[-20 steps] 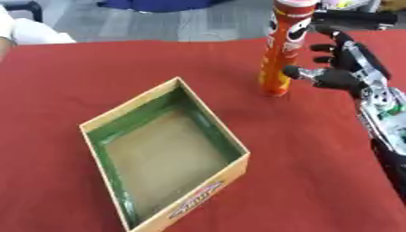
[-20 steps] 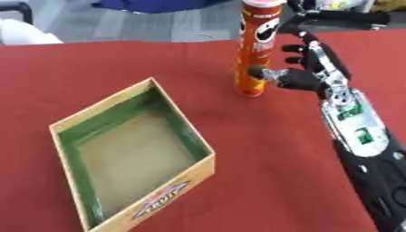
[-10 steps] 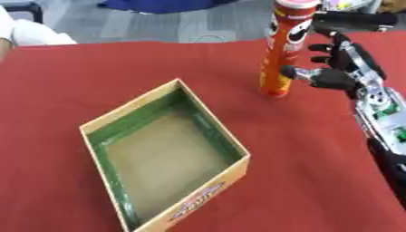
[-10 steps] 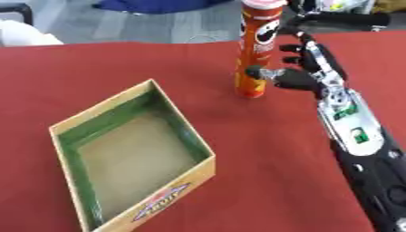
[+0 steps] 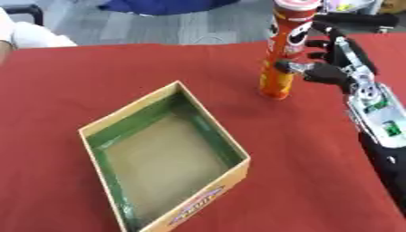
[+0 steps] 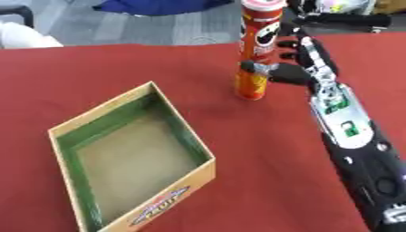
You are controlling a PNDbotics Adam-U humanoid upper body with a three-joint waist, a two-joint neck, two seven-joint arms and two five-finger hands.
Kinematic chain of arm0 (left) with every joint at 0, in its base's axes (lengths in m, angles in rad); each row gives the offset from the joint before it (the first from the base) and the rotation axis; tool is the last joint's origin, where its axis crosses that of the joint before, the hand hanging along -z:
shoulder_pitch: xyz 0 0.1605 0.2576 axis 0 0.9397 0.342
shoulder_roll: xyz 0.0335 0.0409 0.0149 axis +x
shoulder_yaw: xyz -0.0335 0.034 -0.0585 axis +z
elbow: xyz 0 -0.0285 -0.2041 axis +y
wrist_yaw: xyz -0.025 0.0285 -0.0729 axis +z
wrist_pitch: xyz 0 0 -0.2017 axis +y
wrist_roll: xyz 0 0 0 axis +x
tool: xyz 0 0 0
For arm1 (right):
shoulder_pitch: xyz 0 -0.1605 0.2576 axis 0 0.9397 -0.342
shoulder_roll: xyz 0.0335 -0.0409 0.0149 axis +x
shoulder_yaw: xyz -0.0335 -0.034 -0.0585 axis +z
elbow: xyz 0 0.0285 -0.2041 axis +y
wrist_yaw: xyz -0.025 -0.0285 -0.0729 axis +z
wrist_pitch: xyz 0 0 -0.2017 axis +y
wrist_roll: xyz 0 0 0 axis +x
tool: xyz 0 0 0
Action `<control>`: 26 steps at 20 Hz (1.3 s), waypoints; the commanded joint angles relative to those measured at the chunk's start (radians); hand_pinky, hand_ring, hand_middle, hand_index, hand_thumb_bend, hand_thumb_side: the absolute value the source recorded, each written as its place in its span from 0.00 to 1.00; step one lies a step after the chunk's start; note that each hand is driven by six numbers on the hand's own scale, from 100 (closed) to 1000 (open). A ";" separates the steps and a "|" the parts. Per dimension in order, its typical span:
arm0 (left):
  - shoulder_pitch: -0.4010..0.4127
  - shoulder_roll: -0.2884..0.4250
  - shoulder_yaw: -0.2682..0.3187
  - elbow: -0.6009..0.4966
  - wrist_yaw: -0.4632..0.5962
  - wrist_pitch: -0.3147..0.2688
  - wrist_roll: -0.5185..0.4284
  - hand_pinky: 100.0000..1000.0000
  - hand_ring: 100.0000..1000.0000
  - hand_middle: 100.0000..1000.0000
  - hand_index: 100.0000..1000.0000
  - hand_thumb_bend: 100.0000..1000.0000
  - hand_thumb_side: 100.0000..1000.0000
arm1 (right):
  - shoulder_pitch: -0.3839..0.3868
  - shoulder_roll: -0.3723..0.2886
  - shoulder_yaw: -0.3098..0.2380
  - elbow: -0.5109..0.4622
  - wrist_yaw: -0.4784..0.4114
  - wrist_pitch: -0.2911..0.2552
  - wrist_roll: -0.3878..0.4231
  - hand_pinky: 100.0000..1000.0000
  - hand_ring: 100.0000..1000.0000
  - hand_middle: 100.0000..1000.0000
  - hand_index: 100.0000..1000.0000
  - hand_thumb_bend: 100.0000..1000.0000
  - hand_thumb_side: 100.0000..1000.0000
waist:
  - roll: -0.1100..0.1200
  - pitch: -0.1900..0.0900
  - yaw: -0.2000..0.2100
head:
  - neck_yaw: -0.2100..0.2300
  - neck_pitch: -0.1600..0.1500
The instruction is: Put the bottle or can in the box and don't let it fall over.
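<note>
A tall red and orange can (image 5: 279, 68) stands upright on the red table, beyond the box's far right corner. My right hand (image 5: 337, 72) comes in from the right beside it. Its thumb (image 6: 255, 68) is in front of the can, not yet touching it, and its fingers (image 5: 319, 44) are spread along the can's right side, not wrapped round it. The open cardboard box (image 5: 127, 114), green inside and with nothing in it, sits at centre left, turned askew. My left hand shows in neither view.
A red cloth (image 5: 95, 68) covers the table. A person's white sleeve (image 5: 31, 35) lies at the far left edge. A blue object (image 5: 158, 5) and black equipment (image 5: 361, 19) sit past the table's far edge.
My right hand has edged slightly closer to the can, bringing the thumb further across in front of it. The can and the box have not moved.
</note>
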State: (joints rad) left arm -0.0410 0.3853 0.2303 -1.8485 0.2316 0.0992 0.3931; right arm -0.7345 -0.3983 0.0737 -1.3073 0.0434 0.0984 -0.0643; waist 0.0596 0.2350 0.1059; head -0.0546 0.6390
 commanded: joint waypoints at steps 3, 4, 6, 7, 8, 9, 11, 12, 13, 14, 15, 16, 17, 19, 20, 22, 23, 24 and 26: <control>-0.010 0.012 0.001 -0.009 0.003 -0.002 -0.006 0.70 0.83 0.75 0.77 0.39 0.75 | -0.042 0.005 -0.017 0.019 -0.008 -0.005 -0.023 0.79 0.85 1.00 0.94 0.80 0.23 | 0.001 -0.007 0.004 | -0.003 -0.018; -0.011 0.011 0.000 -0.009 0.003 -0.002 -0.007 0.70 0.83 0.75 0.77 0.39 0.75 | -0.046 0.007 -0.018 0.025 -0.009 -0.005 -0.027 0.79 0.85 1.00 0.94 0.80 0.23 | 0.002 -0.006 0.005 | -0.004 -0.019; -0.011 0.010 0.000 -0.009 0.003 -0.001 -0.008 0.70 0.83 0.75 0.77 0.39 0.75 | -0.054 0.012 -0.020 0.036 -0.011 -0.004 -0.034 0.79 0.85 1.00 0.94 0.80 0.23 | 0.002 -0.004 0.006 | -0.005 -0.021; -0.012 0.010 0.000 -0.009 0.003 -0.002 -0.008 0.70 0.83 0.75 0.77 0.39 0.75 | -0.058 0.014 -0.020 0.041 -0.011 -0.004 -0.038 0.79 0.85 1.00 0.94 0.80 0.23 | 0.002 -0.003 0.006 | -0.005 -0.022; -0.012 0.010 0.000 -0.010 0.003 -0.002 -0.009 0.70 0.83 0.75 0.77 0.39 0.75 | -0.061 0.016 -0.022 0.045 -0.012 -0.004 -0.041 0.79 0.85 1.00 0.94 0.80 0.24 | 0.002 -0.002 0.006 | -0.005 -0.022; -0.013 0.010 0.000 -0.010 0.003 -0.002 -0.009 0.70 0.83 0.75 0.77 0.39 0.75 | -0.065 0.018 -0.023 0.051 -0.013 -0.003 -0.045 0.79 0.85 1.00 0.94 0.80 0.24 | 0.002 -0.001 0.007 | -0.005 -0.022; -0.013 0.009 0.000 -0.010 0.003 -0.002 -0.010 0.70 0.83 0.75 0.77 0.39 0.76 | -0.072 0.022 -0.025 0.061 -0.015 -0.002 -0.053 0.79 0.85 1.00 0.94 0.80 0.24 | 0.003 0.000 0.008 | -0.006 -0.024; -0.013 0.009 0.000 -0.010 0.003 -0.002 -0.010 0.70 0.83 0.75 0.77 0.39 0.76 | -0.076 0.024 -0.025 0.067 -0.016 -0.002 -0.057 0.79 0.85 1.00 0.94 0.80 0.24 | 0.003 0.001 0.009 | -0.007 -0.025; -0.013 0.009 0.000 -0.010 0.004 -0.002 -0.010 0.70 0.83 0.75 0.77 0.39 0.76 | -0.080 0.026 -0.026 0.072 -0.015 -0.001 -0.061 0.79 0.84 1.00 0.94 0.80 0.24 | 0.003 0.002 0.009 | -0.007 -0.025; -0.013 0.008 -0.001 -0.010 0.004 -0.002 -0.010 0.70 0.83 0.75 0.77 0.39 0.76 | -0.083 0.028 -0.026 0.076 -0.015 0.000 -0.064 0.79 0.84 1.00 0.94 0.80 0.24 | 0.004 0.002 0.010 | -0.007 -0.025; -0.014 0.008 -0.001 -0.010 0.004 -0.002 -0.011 0.70 0.83 0.75 0.77 0.39 0.76 | -0.086 0.030 -0.026 0.080 -0.014 0.001 -0.067 0.79 0.84 1.00 0.94 0.80 0.24 | 0.004 0.003 0.010 | -0.008 -0.026; -0.014 0.008 -0.001 -0.010 0.004 -0.002 -0.011 0.70 0.83 0.75 0.77 0.39 0.76 | -0.089 0.032 -0.026 0.084 -0.013 0.001 -0.070 0.79 0.84 1.00 0.94 0.79 0.24 | 0.004 0.004 0.011 | -0.008 -0.026; -0.014 0.008 -0.001 -0.010 0.004 -0.002 -0.011 0.70 0.83 0.75 0.77 0.39 0.76 | -0.093 0.033 -0.026 0.088 -0.012 0.002 -0.072 0.79 0.84 1.00 0.93 0.79 0.24 | 0.004 0.004 0.011 | -0.008 -0.027; -0.015 0.007 -0.001 -0.010 0.004 -0.002 -0.012 0.70 0.83 0.75 0.77 0.39 0.76 | -0.099 0.036 -0.026 0.094 -0.012 0.003 -0.077 0.79 0.84 1.00 0.93 0.79 0.23 | 0.004 0.005 0.012 | -0.009 -0.028; -0.016 0.007 -0.002 -0.010 0.004 -0.002 -0.013 0.70 0.83 0.75 0.77 0.39 0.76 | -0.102 0.037 -0.025 0.097 -0.011 0.004 -0.080 0.79 0.84 1.00 0.93 0.79 0.23 | 0.004 0.006 0.012 | -0.009 -0.028; -0.016 0.007 -0.002 -0.010 0.004 -0.002 -0.013 0.70 0.83 0.75 0.77 0.39 0.76 | -0.109 0.039 -0.024 0.102 -0.011 0.005 -0.083 0.79 0.84 0.99 0.93 0.79 0.22 | 0.004 0.006 0.013 | -0.009 -0.028; -0.017 0.007 -0.002 -0.010 0.005 -0.002 -0.013 0.70 0.83 0.75 0.77 0.39 0.76 | -0.111 0.039 -0.023 0.104 -0.010 0.005 -0.083 0.79 0.84 0.99 0.92 0.79 0.22 | 0.004 0.007 0.014 | -0.010 -0.029; -0.017 0.006 -0.002 -0.010 0.005 -0.002 -0.013 0.70 0.83 0.75 0.77 0.39 0.76 | -0.113 0.040 -0.023 0.106 -0.010 0.005 -0.083 0.79 0.84 0.99 0.92 0.79 0.22 | 0.004 0.007 0.014 | -0.010 -0.029; -0.018 0.007 -0.002 -0.011 0.005 -0.002 -0.013 0.70 0.83 0.75 0.77 0.39 0.76 | -0.117 0.041 -0.022 0.111 -0.010 0.007 -0.082 0.79 0.84 0.98 0.92 0.79 0.22 | 0.004 0.008 0.016 | -0.010 -0.031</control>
State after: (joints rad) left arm -0.0526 0.3767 0.2249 -1.8485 0.2375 0.0986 0.3837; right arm -0.8278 -0.3472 0.0560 -1.1897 0.0350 0.1058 -0.1433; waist 0.0627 0.2540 0.1188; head -0.0636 0.6216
